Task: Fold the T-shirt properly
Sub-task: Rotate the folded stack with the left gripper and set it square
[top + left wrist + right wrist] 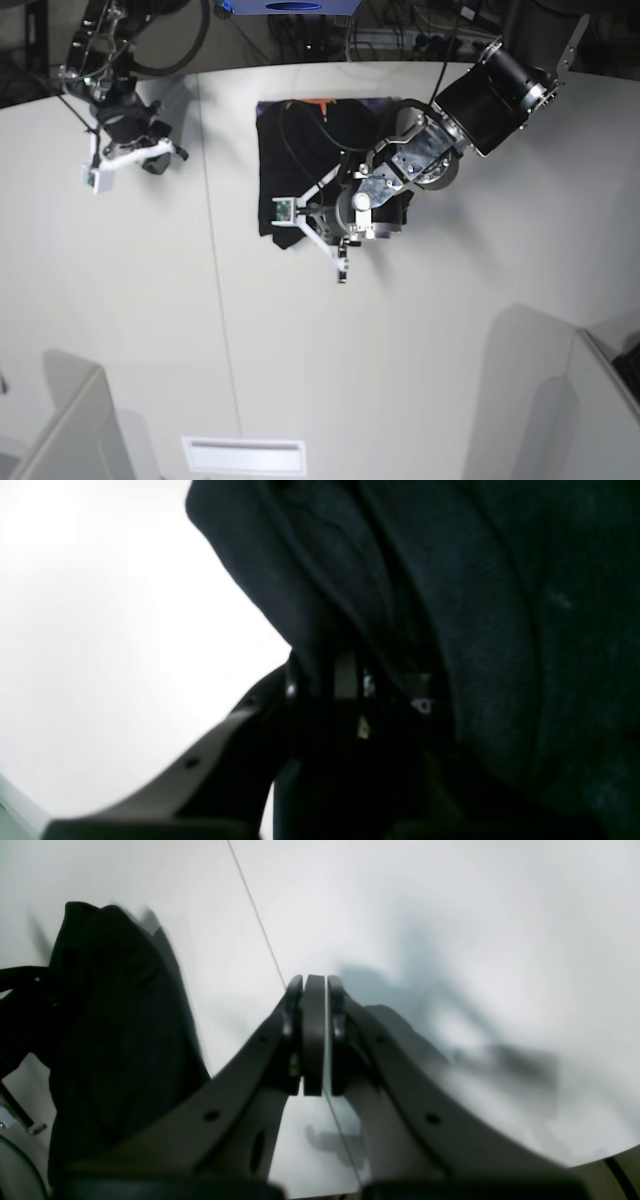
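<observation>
The T-shirt (305, 170) lies as a compact dark block near the far edge of the white table (200, 340), a little toward the middle of that edge, with a sliver of orange print (303, 101) showing along its far side. It already looks folded into a rough rectangle, so the task appears well along. The left gripper (338, 262) sits at the near edge of the cloth, its arm reaching across the shirt from the far right corner, probably to tuck that near hem for a further fold. In the left wrist view black fabric (450, 605) fills most of the frame and crowds right against the finger (200, 765), pinched at the fingertips, so this gripper is closed on the cloth, not merely resting against it. The right gripper (314, 1040) hangs over bare table toward the far left corner, well apart from the shirt, its jaws drawn nearly together with only a thin slit between the pads and nothing held; it seems parked out of the way so the other arm can work alone.
</observation>
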